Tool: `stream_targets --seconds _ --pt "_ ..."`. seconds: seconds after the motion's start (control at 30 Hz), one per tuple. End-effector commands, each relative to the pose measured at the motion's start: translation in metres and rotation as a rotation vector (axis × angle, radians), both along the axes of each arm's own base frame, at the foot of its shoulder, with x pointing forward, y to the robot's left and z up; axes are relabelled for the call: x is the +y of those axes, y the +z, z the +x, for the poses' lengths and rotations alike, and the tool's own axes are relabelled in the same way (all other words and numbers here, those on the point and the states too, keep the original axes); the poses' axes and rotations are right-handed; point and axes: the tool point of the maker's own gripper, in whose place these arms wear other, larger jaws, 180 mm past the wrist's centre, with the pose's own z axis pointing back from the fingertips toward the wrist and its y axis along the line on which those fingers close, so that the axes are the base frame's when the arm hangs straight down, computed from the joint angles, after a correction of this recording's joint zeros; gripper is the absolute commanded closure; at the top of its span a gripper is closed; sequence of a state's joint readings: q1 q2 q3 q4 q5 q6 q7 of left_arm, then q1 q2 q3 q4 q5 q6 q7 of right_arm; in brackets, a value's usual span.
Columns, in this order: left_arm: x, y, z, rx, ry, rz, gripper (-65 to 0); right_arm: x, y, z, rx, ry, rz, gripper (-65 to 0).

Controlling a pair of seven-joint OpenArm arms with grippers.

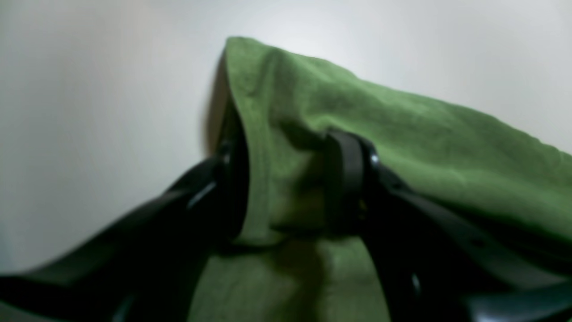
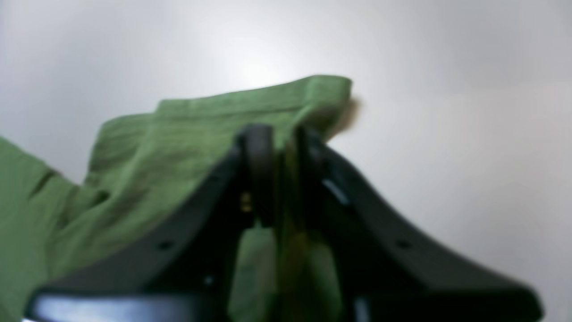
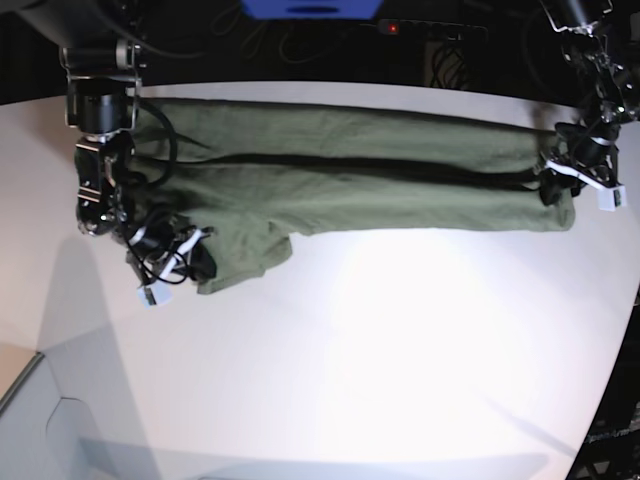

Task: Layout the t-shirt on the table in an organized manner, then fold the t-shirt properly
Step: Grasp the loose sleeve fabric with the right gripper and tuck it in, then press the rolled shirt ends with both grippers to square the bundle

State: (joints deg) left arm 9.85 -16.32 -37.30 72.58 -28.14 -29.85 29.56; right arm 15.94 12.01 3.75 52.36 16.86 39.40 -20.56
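The t-shirt [image 3: 340,180] is lying stretched in a long band across the far part of the white bench [image 3: 380,350], folded over on itself lengthwise, with a dark crease running along its middle. One sleeve is hanging out toward the near side at the end where the right arm is working; the other end is reaching almost to the bench's far edge by the left arm.

The right gripper [image 2: 279,138] is pinching a hemmed corner of the t-shirt [image 2: 178,152]: its jaws are standing almost together, with a thin layer of green cloth squeezed between them and more cloth showing below. In the overhead view this gripper [image 3: 190,258] is sitting low at the sleeve end, among loose cables.

The left gripper [image 1: 286,179] is around a thicker bunch of the t-shirt [image 1: 402,134], not gripping it yet; its jaws are standing partway apart, with a folded wad between them. From above, it [image 3: 556,185] is sitting at the opposite end of the band.
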Motion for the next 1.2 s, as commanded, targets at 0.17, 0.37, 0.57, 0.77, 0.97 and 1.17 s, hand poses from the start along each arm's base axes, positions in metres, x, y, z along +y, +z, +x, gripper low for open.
stream_targets --seconds 0.17,0.37,0.57,0.77,0.97,1.17 --pt "0.008 0.016 0.008 -0.052 -0.003 0.022 -26.6 0.005 -0.005 -0.015 0.028 0.091 -0.095 0.0" --pt "0.008 0.016 0.008 -0.052 -0.003 0.022 -26.6 0.019 0.058 -0.013 -0.177 0.146 -0.146 0.0" --pt "0.008 0.016 0.008 -0.052 -0.003 0.022 -26.6 0.012 0.111 -0.022 -0.291 0.118 -0.211 0.0" --pt "0.008 0.016 0.009 -0.054 -0.003 0.022 -26.6 0.0 0.146 -0.044 -0.346 0.073 -0.288 0.0" --pt "0.002 0.014 0.009 -0.057 0.002 0.004 -26.6 -0.016 0.141 -0.097 -0.283 0.028 -0.349 0.0" --pt "-0.001 0.014 0.011 -0.063 0.004 -0.005 -26.6 -0.038 0.109 -0.137 -0.157 -0.015 -0.366 0.0"
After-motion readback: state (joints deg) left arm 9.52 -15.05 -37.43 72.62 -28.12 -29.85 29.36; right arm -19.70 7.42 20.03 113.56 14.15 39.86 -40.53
